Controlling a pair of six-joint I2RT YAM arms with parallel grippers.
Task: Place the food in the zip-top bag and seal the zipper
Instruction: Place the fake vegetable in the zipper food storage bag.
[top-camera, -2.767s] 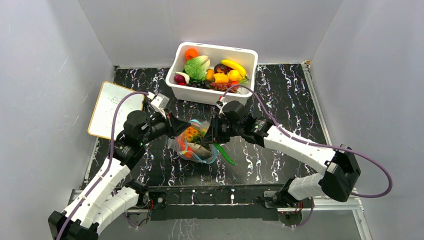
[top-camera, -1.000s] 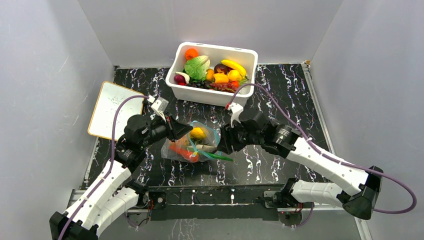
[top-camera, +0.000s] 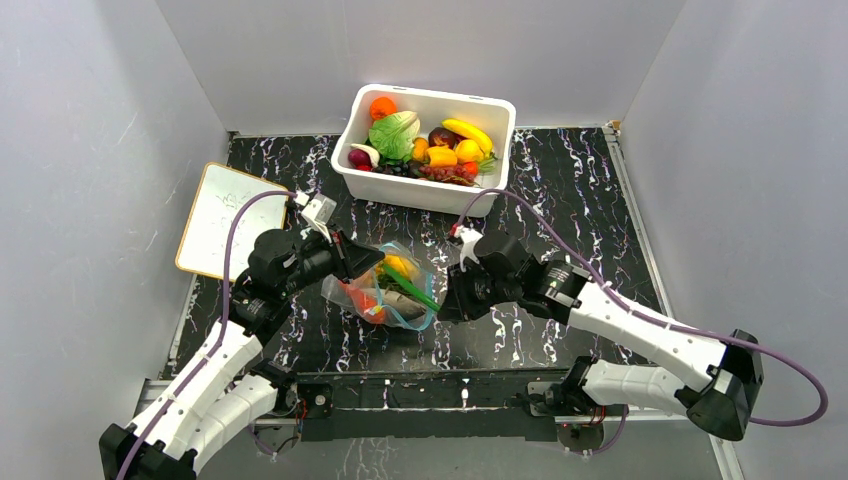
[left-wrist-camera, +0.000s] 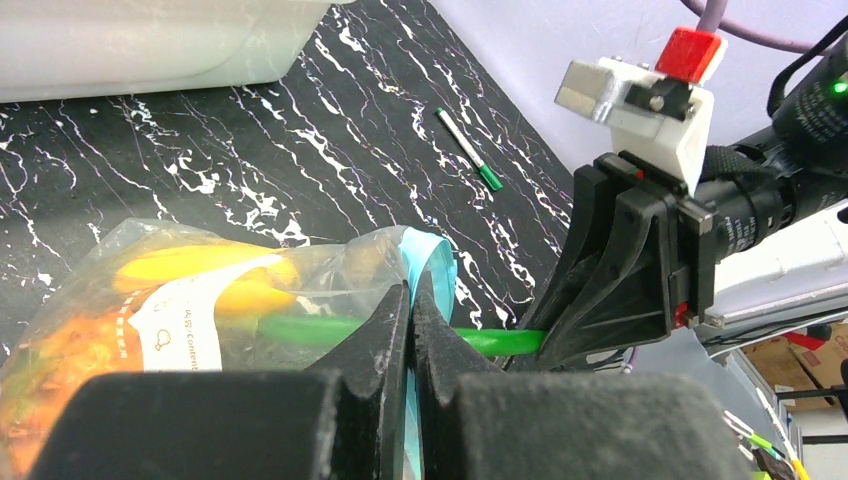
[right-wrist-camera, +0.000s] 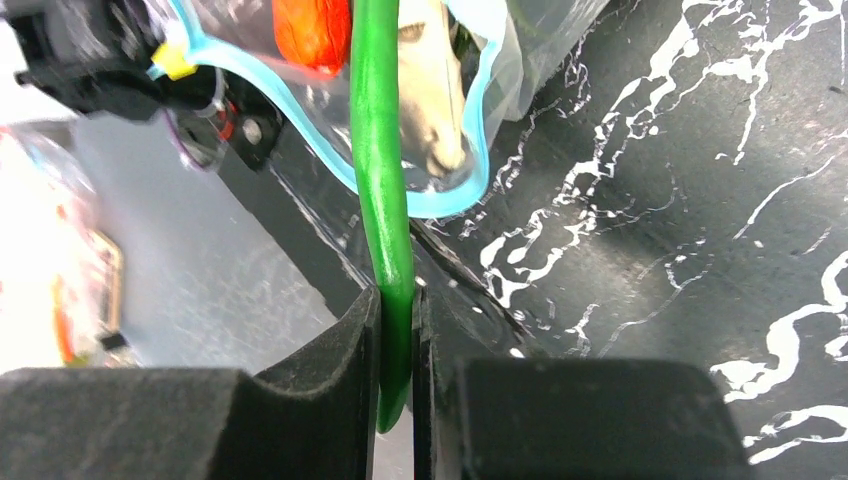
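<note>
The clear zip-top bag (top-camera: 372, 300) lies on the table between the arms, with yellow, orange and red toy food inside. My left gripper (top-camera: 372, 262) is shut on the teal-blue zipper (left-wrist-camera: 436, 262) at the bag's mouth and holds it up; its tips also show in the left wrist view (left-wrist-camera: 411, 300). My right gripper (top-camera: 446, 300) is shut on one end of a long green toy vegetable (right-wrist-camera: 378, 150). The vegetable's other end reaches through the open mouth into the bag (right-wrist-camera: 480, 40), over a beige piece (right-wrist-camera: 430, 90) and a red-orange piece (right-wrist-camera: 312, 30).
A white tub (top-camera: 415, 190) full of toy fruit and vegetables stands behind the bag. A small whiteboard (top-camera: 215, 220) lies at the left edge. A green-capped marker (left-wrist-camera: 465, 148) lies on the black marbled table.
</note>
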